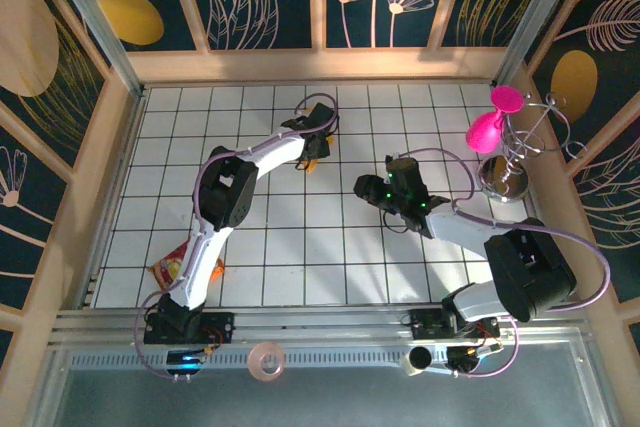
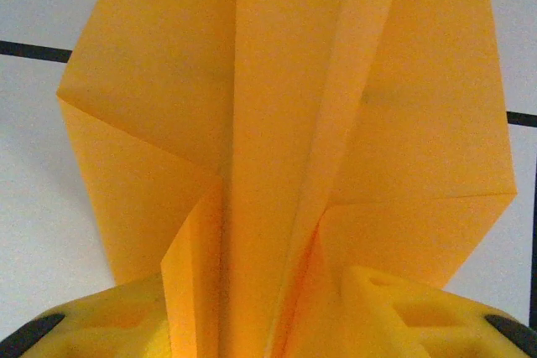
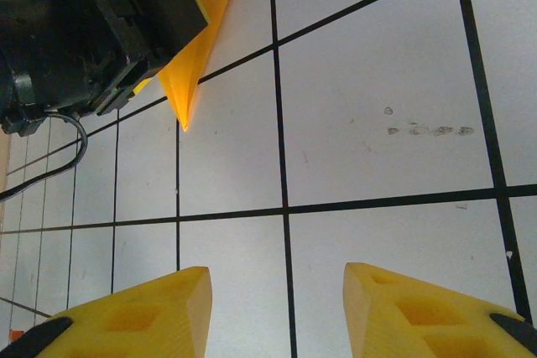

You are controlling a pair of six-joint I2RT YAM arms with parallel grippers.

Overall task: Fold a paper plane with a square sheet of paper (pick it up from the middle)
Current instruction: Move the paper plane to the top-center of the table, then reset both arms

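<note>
Paper plane [image 2: 285,123] is at the left gripper [image 2: 260,329], whose yellow fingers [image 2: 403,316] are part open around its folded layers. In the left wrist view its long axis runs straight away from the fingers, up and out of the top of the frame. The centre crease rises between two spread flaps, and the tip is cut off there.

The right wrist view supplies that missing end. The paper plane [image 3: 191,73] narrows to a sharp point seen against the white tiled table [image 3: 377,81], with the tip close to a black grid line. I cannot tell whether it touches. The black body of the left arm [image 3: 75,31] hides the wider part.

From the top external camera only a small orange sliver of the plane [image 1: 312,161] shows beneath the left gripper [image 1: 318,129], in the far middle of the table. Its shape is hard to make out there, though its tip seems to be toward the near side.

The right gripper [image 3: 277,308] hovers with its fingers part open and holds nothing, with bare tile between them. In the top view it [image 1: 372,189] sits to the right of the plane, near it but apart, facing it.

A snack packet [image 1: 172,267] lies near the left arm's base, and a pink balloon figure [image 1: 490,127] sits on a wire stand [image 1: 505,179] at the right edge.
</note>
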